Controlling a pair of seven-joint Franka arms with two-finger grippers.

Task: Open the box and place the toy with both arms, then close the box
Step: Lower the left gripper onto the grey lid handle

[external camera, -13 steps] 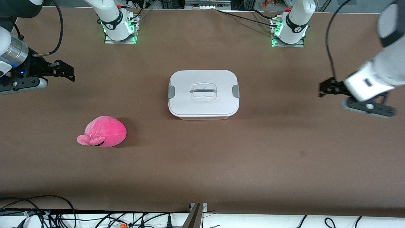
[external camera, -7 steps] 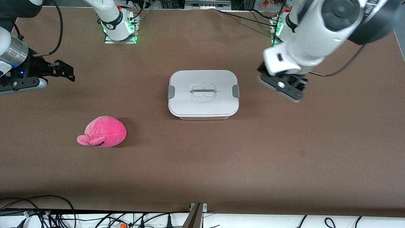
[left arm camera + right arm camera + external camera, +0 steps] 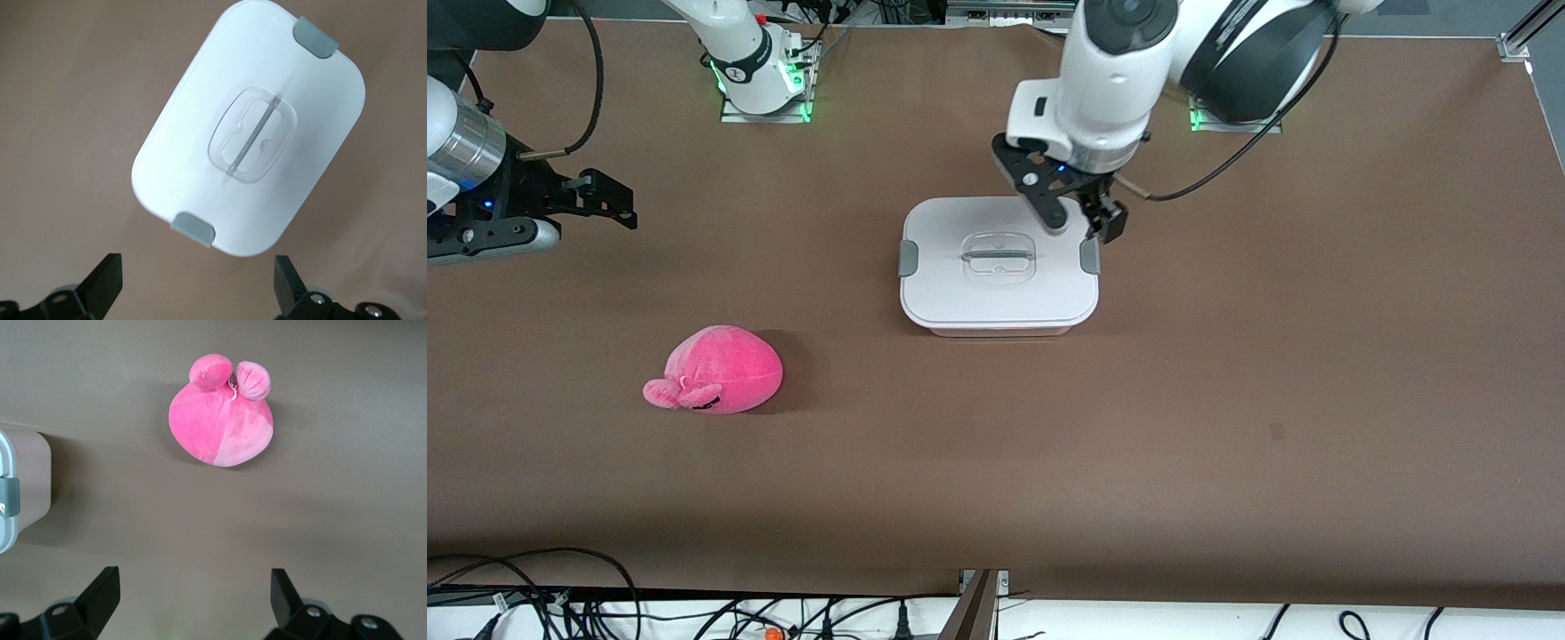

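Box: the box (image 3: pixel 999 265) sits shut on the bench (image 3: pixel 1227 400), directly below your left gripper (image 3: pixel 1080 222); white lid (image 3: pixel 200 133) seated, both grey clips down
Left gripper: hangs over the box's end toward the left arm's end of the bench, high above the lid; jaws spread wide, holding nothing
Right gripper: the right gripper (image 3: pixel 609 200) waits in the air well off toward the right arm's end of the bench, jaws wide apart and empty; in its wrist view the toy (image 3: pixel 222 420) lies below and ahead of it
Toy: the toy rests on the bench, well apart from the box and from the left gripper
Handling, box: you should expect stiff, smooth plastic, probably light and likely to slide if pushed sideways; flick each clip from its lower edge, then lift by the recessed centre handle (image 3: pixel 252 135), which looks thin for your jaws
Handling, toy: soft plush, light, will squash; pinch it across the round body, not the small flaps (image 3: pixel 230 377)
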